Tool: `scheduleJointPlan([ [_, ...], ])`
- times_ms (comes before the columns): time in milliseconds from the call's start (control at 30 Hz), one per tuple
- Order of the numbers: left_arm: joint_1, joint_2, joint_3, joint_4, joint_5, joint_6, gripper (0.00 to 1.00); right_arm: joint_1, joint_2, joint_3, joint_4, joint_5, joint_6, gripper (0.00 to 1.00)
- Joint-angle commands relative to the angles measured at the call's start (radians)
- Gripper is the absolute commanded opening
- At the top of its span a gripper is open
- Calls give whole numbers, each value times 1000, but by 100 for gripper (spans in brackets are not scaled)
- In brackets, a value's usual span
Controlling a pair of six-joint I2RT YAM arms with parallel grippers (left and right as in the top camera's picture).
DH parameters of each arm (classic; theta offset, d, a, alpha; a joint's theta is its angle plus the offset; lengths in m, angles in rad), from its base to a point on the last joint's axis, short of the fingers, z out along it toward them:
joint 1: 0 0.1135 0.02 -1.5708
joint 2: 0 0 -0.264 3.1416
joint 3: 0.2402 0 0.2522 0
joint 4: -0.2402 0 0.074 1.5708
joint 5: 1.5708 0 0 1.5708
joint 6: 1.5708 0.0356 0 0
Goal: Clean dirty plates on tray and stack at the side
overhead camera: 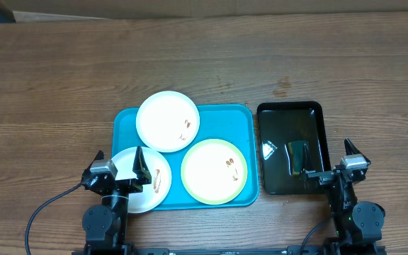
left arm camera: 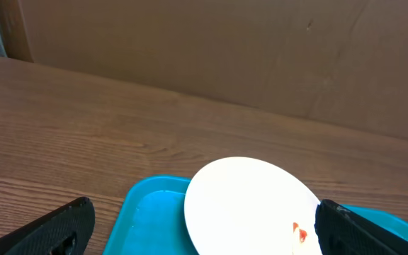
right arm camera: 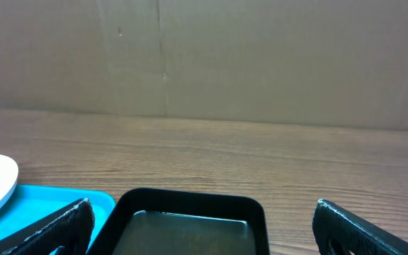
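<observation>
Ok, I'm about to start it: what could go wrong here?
The near white plate overhangs the rim of the blue tray under the open left hand; a push could tip it. The far white plate and the yellow-green plate nearly touch, so lifting one may nudge the other.

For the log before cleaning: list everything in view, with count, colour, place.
table: 1, brown wood
blue tray: 1, turquoise, centre
far plate: 1, white, smeared, over the blue tray's far rim
near plate: 1, white, smeared, overhanging its near-left corner
green plate: 1, yellow-green, smeared, its right half
black tray: 1, black, right of blue tray
dark lump: 1, greenish, in black tray, unidentifiable
left gripper: 1, black, open, above near plate
right gripper: 1, black, open, black tray's right edge
</observation>
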Motion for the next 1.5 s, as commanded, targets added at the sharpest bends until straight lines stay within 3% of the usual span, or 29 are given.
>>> scheduleJointPlan([
  [0, 10, -10, -4, 2, 10, 27, 100, -5, -7, -10, 3, -5, -3, 100],
  [367, 10, -10, -4, 24, 26, 8, 100, -5, -7, -10, 3, -5, -3, 100],
  [567, 10, -10, 61, 32, 210, 19, 100, -5, -7, -10, 3, -5, -3, 100],
  [833, 10, 103, 560, -355, 350, 1, 100, -5, -7, -10, 3, -5, -3, 100],
  [1033, 10, 493, 1124, -877, 440, 111, 100, -5, -7, -10, 3, -5, -3, 100],
  [1200, 10, 841, 1584, -1299, 435, 136, 100, -5, -7, -10, 3, -5, -3, 100],
  [1300, 10, 978, 1735, -1356, 435, 135, 100, -5, -7, -10, 3, -5, -3, 100],
  [1467, 10, 1107, 1776, -1391, 423, 134, 100, -5, -7, -10, 3, -5, -3, 100],
])
